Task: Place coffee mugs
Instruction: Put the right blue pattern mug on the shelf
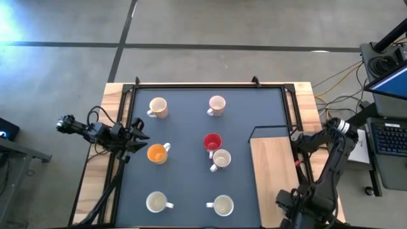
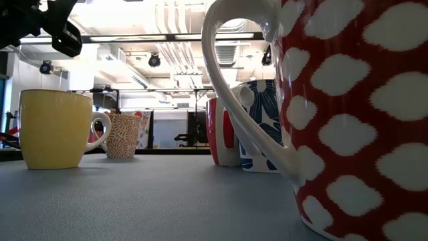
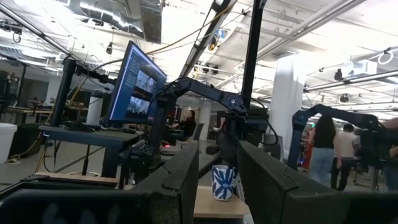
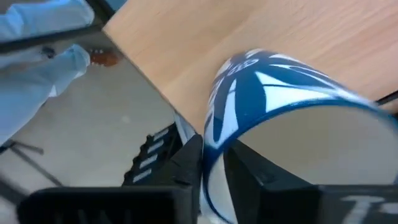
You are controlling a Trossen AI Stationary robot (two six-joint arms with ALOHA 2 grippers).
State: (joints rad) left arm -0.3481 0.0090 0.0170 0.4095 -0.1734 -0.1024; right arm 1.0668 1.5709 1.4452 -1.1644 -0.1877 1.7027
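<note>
The worktop [image 1: 191, 191] carries a dark mat inside a black frame, with bare pale wood showing at its right side [image 1: 273, 172]. Beyond its far edge lies grey concrete floor [image 1: 191, 25]. To the right, a laptop [image 1: 389, 137] sits off the worktop, cables [image 1: 337, 79] trailing near it. Across the room a lit monitor [image 3: 138, 84] stands, and two people [image 3: 333, 155] stand farther off.

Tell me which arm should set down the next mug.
Right. The right gripper pinches the rim of the blue-and-white mug at the wooden board; the left gripper is open and empty beside the orange mug.
</note>
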